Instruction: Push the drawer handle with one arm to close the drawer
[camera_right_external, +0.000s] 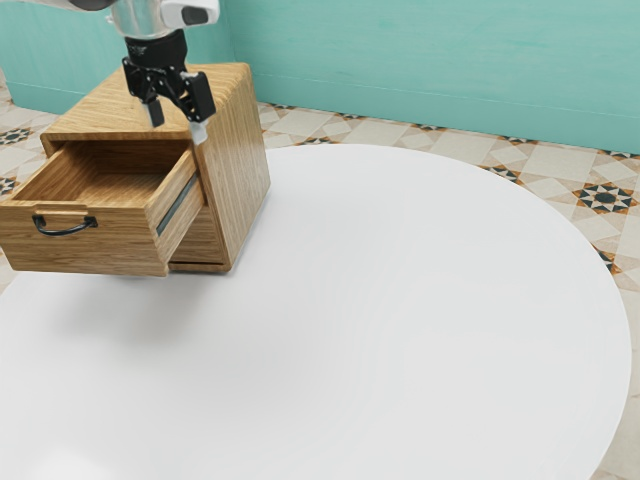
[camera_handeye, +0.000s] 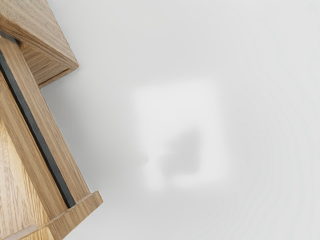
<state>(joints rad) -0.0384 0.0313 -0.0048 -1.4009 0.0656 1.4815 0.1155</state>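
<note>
Closing the drawer (camera_right_external: 115, 252): bring your spread, empty gripper (camera_right_external: 177, 122) outside the handle (camera_right_external: 66, 232), then push squarely toward exterior-view 1 o'clock.

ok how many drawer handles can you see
1: the black handle on the front of the open drawer. Another could be hidden behind that drawer, low on the front of the cabinet.
</note>
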